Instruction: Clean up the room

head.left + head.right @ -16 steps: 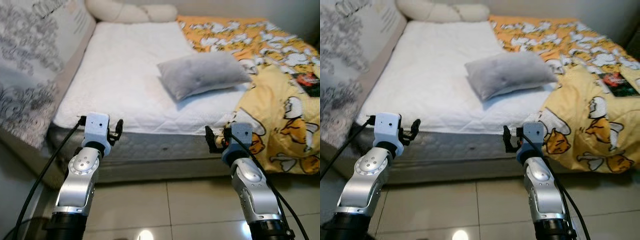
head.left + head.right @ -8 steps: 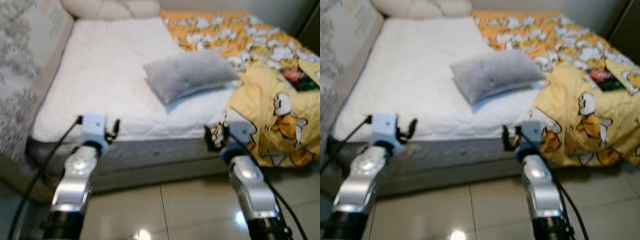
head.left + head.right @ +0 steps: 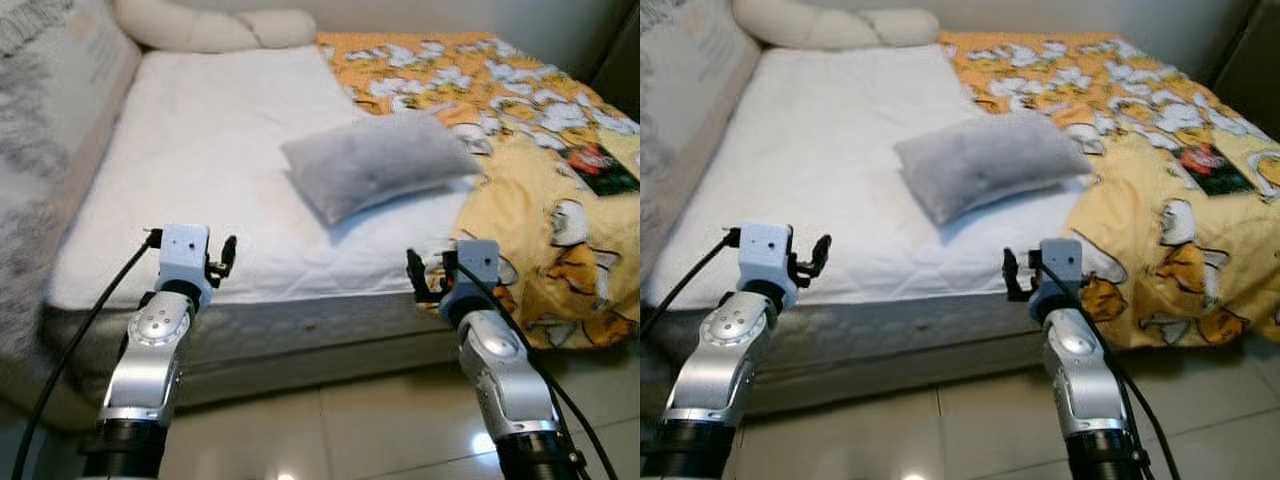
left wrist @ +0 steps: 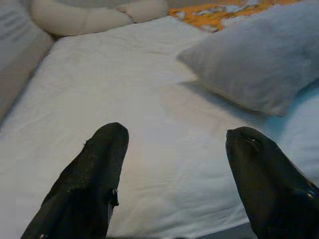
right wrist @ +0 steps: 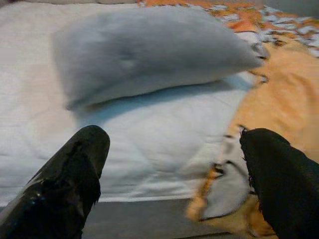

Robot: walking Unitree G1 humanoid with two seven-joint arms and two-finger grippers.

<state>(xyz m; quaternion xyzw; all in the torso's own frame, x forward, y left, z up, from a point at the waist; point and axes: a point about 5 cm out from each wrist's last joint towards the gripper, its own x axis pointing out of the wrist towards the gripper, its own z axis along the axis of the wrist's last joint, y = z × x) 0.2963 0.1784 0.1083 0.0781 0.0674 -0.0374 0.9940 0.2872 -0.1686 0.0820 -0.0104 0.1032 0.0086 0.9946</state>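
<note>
Left pincer (image 4: 172,174): released, empty.
Right pincer (image 5: 174,174): released, empty.
Risk: grey pillow (image 3: 375,165) at 12 o'clock; yellow duvet (image 3: 545,225) could snag the right fingers.

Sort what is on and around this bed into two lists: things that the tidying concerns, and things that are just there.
For the tidying:
- grey pillow, lying askew mid-bed
- yellow duvet, bunched on the right half and spilling over the foot edge
- dark packet, lying on the duvet

Just there:
- white mattress
- cream bolster at the head
- tiled floor
</note>
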